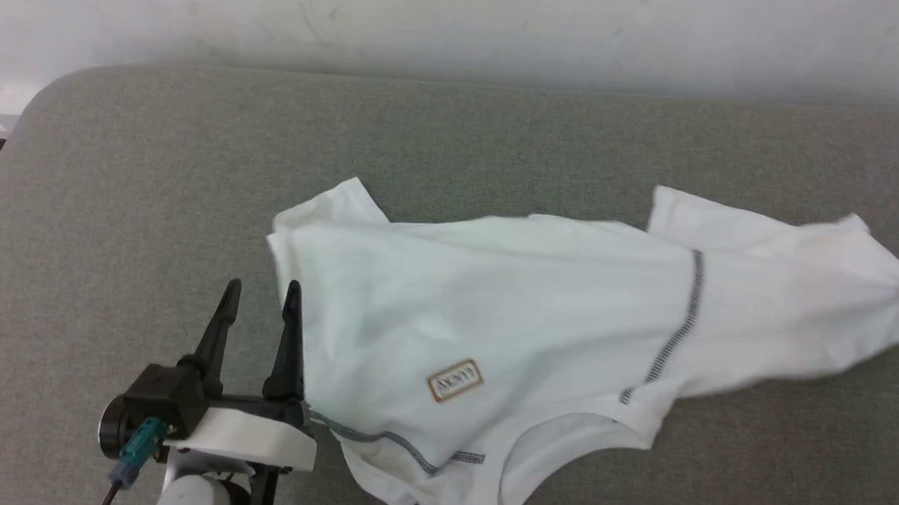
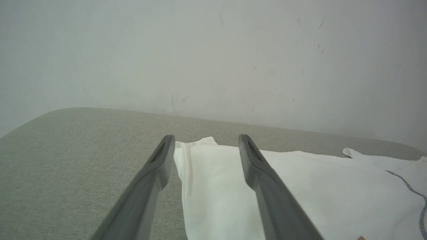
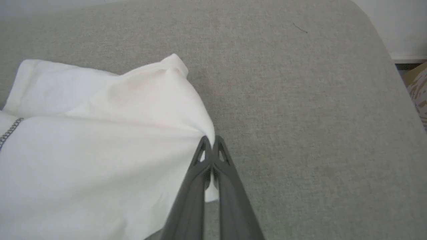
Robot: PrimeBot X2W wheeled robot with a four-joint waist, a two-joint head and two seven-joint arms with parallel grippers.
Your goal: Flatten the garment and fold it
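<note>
The white garment (image 1: pixel 507 322) lies crumpled across the grey table (image 1: pixel 161 160), with dark overlock stitching and a small brown label showing. My left gripper (image 1: pixel 261 294) stands open at the garment's left edge, its right finger over the fabric and its left finger over bare table. In the left wrist view the garment (image 2: pixel 220 186) runs between and right of the two spread fingers of the left gripper (image 2: pixel 206 140). In the right wrist view my right gripper (image 3: pixel 209 141) is shut on the right edge of the garment (image 3: pixel 100 150), a bit of cloth pinched between its fingers.
A pale wall (image 1: pixel 457 28) rises behind the table's far edge. The table's rounded corners show at far left (image 1: pixel 44 89) and in the right wrist view (image 3: pixel 373 23). Bare grey surface lies left of and behind the garment.
</note>
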